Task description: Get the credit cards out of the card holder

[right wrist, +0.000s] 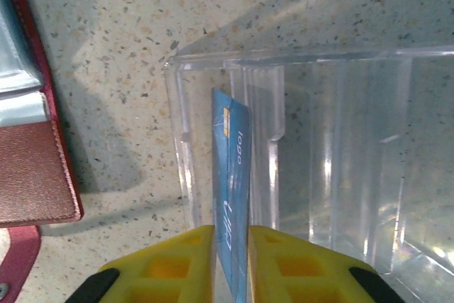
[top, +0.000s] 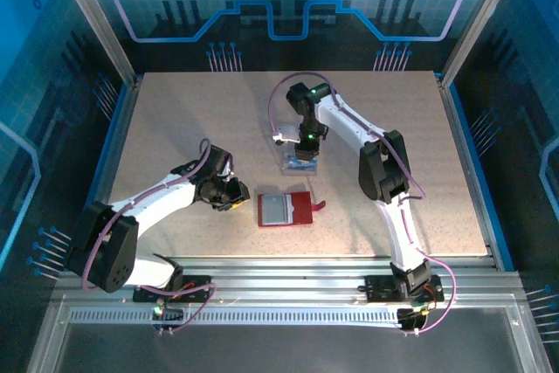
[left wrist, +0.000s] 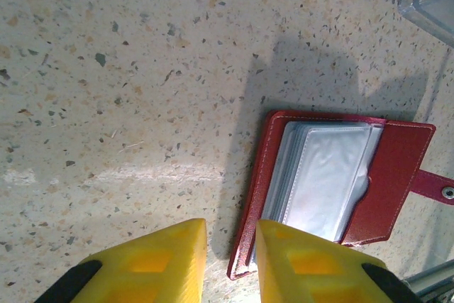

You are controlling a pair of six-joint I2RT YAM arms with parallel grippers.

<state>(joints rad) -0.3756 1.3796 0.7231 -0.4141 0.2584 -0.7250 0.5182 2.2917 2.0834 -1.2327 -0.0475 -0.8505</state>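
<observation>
The red card holder lies open on the table, its greyish clear pockets facing up and its snap tab to the right. My left gripper is low at the holder's left edge. Its yellow fingers are slightly open, and the red cover's corner lies between them, clear of the left finger. My right gripper hangs over the clear plastic tray. A blue credit card stands on edge in the tray's leftmost slot and leans across the narrow gap between the parted fingers. Other cards are hidden.
The clear tray stands just behind the card holder near the table's middle. Part of the holder's red cover shows left of the tray in the right wrist view. Metal frame rails run along the near edge.
</observation>
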